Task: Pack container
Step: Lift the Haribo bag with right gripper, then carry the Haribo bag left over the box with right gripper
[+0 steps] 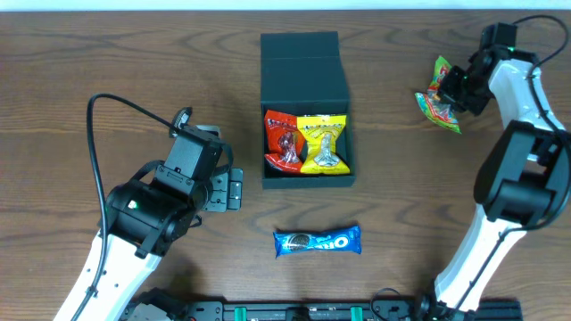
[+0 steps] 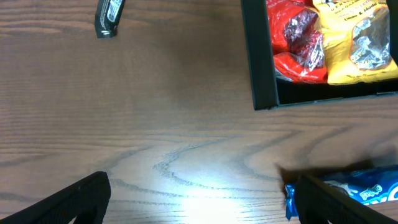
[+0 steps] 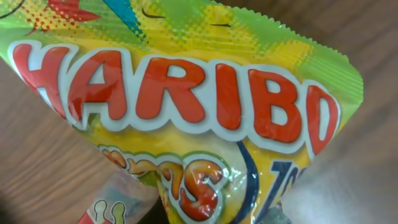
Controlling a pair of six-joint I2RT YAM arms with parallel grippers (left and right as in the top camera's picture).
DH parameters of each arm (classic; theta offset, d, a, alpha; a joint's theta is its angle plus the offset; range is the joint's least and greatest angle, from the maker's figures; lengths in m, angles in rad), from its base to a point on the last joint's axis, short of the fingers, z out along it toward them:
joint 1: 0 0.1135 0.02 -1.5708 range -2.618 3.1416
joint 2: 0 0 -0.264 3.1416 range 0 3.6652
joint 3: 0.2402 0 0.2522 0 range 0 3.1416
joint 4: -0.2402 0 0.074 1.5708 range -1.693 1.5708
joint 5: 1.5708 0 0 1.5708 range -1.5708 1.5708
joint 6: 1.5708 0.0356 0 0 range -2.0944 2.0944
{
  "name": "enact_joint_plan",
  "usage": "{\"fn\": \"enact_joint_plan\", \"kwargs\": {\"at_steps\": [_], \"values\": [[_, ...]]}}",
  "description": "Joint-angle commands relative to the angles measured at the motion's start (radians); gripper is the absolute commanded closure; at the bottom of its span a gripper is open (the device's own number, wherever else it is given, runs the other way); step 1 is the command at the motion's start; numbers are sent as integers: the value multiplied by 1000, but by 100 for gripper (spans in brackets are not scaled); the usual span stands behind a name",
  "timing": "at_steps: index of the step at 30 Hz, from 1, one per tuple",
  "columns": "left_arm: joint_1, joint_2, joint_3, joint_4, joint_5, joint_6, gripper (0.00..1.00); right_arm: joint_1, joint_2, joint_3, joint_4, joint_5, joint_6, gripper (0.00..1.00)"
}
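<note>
Overhead, right gripper [image 1: 452,92] seemingly pinches Haribo packet [image 1: 435,105]; left fingers [image 2: 78,198] gape.

Matt dark container [image 1: 299,62], glossy crinkled plastic Haribo packet [image 3: 186,124], smooth wood-grain table [image 1: 107,53].

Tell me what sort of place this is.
Probably a robotics lab bench set up for a packing trial: a left arm and a right arm at a wood-grain table, with a dark container and an Oreo packet laid out.
</note>
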Motion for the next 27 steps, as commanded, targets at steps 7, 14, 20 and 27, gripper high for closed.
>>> {"fn": "enact_joint_plan", "kwargs": {"at_steps": [7, 14, 20, 27], "values": [[3, -5, 0, 0, -10, 11, 5, 3, -223, 2, -124, -234, -5, 98], [3, -5, 0, -1, -10, 11, 5, 132, -360, 2, -283, -294, -36, 99], [3, -5, 0, 0, -10, 11, 5, 364, -410, 2, -329, -269, -34, 98], [3, -5, 0, -1, -10, 11, 5, 621, -407, 2, -314, -52, -7, 99]]}}
